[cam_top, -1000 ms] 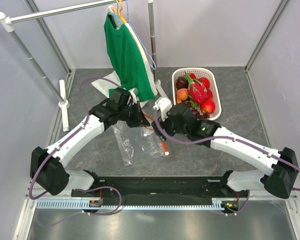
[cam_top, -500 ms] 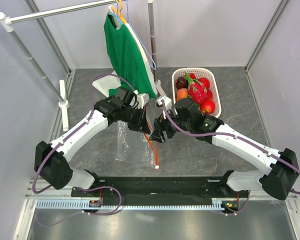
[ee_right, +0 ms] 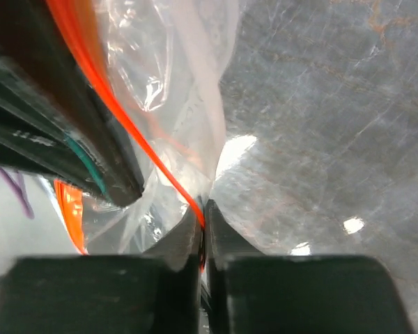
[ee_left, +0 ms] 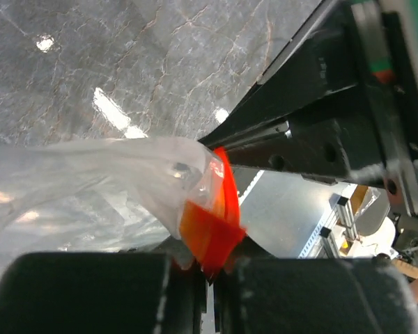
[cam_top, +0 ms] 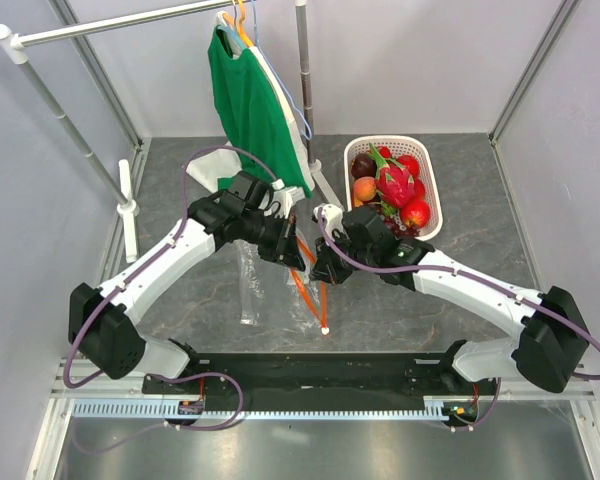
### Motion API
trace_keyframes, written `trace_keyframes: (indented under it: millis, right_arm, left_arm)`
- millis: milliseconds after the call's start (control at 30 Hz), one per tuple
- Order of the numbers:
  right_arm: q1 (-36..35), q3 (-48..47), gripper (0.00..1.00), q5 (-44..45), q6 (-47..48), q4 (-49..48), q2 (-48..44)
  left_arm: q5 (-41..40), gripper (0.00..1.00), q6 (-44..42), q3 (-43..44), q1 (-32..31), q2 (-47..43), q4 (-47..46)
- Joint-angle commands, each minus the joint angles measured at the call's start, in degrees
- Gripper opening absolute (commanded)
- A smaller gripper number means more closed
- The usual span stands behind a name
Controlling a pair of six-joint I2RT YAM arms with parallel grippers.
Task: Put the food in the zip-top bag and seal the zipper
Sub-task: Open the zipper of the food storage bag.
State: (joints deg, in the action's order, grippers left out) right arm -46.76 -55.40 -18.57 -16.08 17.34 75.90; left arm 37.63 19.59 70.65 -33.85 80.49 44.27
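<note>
Hanging in the air just left of the white basket [cam_top: 385,139], the clear bag [cam_top: 248,288] droops toward the grey table [cam_top: 480,180], held up by both grippers. The left gripper [ee_left: 209,268] is clamped on a folded bit of the orange zipper [ee_left: 219,209]. The right gripper [ee_right: 203,240], nearer the basket, has its fingers pressed together on the bag's edge where the orange strip runs in. All the fruit [cam_top: 393,183] lies in the basket, apart from the bag.

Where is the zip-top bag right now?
In the top view the zip-top bag is held mid-table at its zipper by the left claw and right claw, left of the white fruit basket.
</note>
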Motion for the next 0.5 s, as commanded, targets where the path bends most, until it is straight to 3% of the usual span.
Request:
trace_keyframes:
  millis: [0,33,133,167,300,467]
  right_arm:
    - [0.7,1.0,0.0,0.2,-5.7,-4.0,-0.1]
    - [1.4,1.3,0.0,-0.3,-10.0,-4.2,-0.2]
    - [4.8,2.0,0.0,-1.6,-16.6,-4.9,-0.9]
    - [5.8,2.1,0.0,-1.6,-20.4,-5.0,-1.2]
    - [9.2,2.0,0.0,-2.1,-29.6,-5.7,-0.8]
    - [9.8,-0.3,0.0,-2.4,-35.2,-6.3,3.0]
  left_arm:
    - [-0.3,0.17,-4.0,3.5,0.0,-2.2,0.1]
    - [-2.1,0.46,-3.3,3.7,0.1,-2.7,0.2]
    - [-9.9,0.92,-0.4,2.1,0.4,-7.6,-2.9]
    - [-13.2,0.99,1.0,-0.1,0.4,-9.7,-6.7]
    - [-19.9,1.0,3.8,-6.7,0.4,-18.9,-16.1]
    - [-17.7,1.0,8.7,-9.1,-0.3,-17.6,-19.9]
